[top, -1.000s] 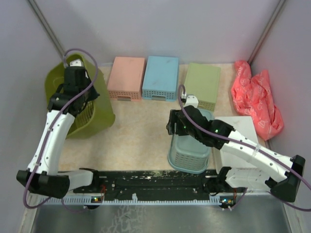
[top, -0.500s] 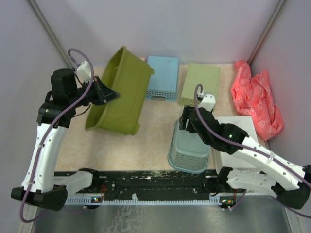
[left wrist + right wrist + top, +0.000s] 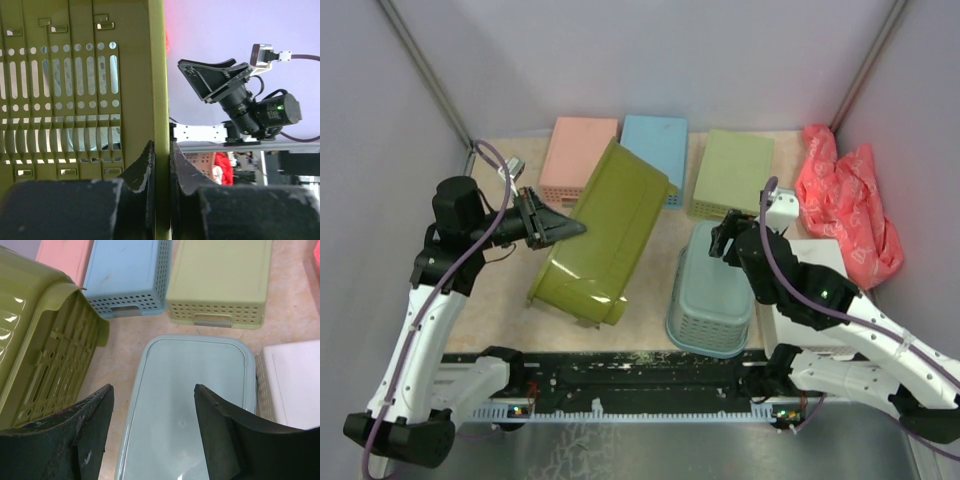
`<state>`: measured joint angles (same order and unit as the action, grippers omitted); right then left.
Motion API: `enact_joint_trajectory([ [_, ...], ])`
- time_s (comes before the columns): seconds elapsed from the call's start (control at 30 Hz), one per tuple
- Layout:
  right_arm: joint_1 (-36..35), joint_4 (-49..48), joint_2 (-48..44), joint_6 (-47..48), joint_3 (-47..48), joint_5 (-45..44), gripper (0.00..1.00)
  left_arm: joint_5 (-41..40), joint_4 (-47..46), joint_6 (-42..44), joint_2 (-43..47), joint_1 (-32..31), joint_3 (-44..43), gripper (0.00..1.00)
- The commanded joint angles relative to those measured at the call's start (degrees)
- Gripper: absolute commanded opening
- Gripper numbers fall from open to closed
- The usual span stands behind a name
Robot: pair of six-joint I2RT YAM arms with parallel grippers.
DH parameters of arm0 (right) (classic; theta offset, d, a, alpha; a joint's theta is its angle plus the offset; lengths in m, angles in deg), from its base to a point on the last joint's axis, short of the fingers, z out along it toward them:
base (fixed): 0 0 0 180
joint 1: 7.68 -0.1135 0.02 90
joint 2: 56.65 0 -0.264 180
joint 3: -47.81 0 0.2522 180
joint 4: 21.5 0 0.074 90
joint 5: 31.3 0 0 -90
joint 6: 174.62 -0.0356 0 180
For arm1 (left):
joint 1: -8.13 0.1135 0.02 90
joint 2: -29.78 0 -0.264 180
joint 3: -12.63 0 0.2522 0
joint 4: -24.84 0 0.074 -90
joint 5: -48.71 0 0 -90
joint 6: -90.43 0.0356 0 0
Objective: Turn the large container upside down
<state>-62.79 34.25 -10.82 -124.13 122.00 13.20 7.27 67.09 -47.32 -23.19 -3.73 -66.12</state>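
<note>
A beige counter (image 3: 650, 265) sits between pale walls, with two robot arms mounted at its near edge. Left of centre is the large container (image 3: 605, 235), an olive-green slotted basket. It is tipped onto its side, with the mouth facing left and the slotted base facing right. I cannot tell whether its near corner rests on the counter.

To its right a teal basket (image 3: 712, 300) lies upside down. Along the far edge lie a pink tray (image 3: 578, 150), a blue tray (image 3: 655, 140) and a green tray (image 3: 735, 165).

The left tool (image 3: 161, 165) is pinched tight on the container's thin rim, one finger on each side of the wall. The right tool (image 3: 153, 392) hangs above the teal basket with its jaws wide apart, gripping nothing.

The container looks light and stiff, but glossy and likely slippery. The thin rim is probably the best place to hold it, though a pinch at one point may let it swing.
</note>
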Motion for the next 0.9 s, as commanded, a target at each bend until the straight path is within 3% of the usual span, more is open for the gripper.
enact_joint_trajectory([
  [0.0,-0.09,-2.58,0.11,1.33,1.02,-0.9,0.66,5.54,-10.34,-9.39,3.62,0.08,2.86,0.0],
  [0.27,-0.09,-4.39,-0.18,2.81,-0.17,1.37,0.66,7.22,-31.04,-27.9,5.73,0.53,17.84,0.0],
  [0.57,-0.13,-5.39,1.11,3.73,0.17,2.93,0.66,7.45,-23.02,-24.2,4.62,4.93,23.03,0.0],
  [0.6,-0.09,-5.62,1.19,3.73,0.13,3.14,0.66,7.1,-20.65,-21.66,4.5,5.9,22.96,0.08],
  [0.67,-0.11,-6.06,1.29,3.66,0.06,3.7,0.66,5.71,-13.55,-14.59,3.82,7.31,21.47,0.37],
  [0.73,-0.13,-6.76,1.55,3.65,-0.04,4.99,0.66,1.77,-4.59,-6.45,2.4,8.0,18.31,0.56],
  [0.87,-0.11,-9.04,3.17,3.08,-0.04,9.21,0.66,-5.92,6.99,5.56,0.02,8.2,10.7,0.67],
])
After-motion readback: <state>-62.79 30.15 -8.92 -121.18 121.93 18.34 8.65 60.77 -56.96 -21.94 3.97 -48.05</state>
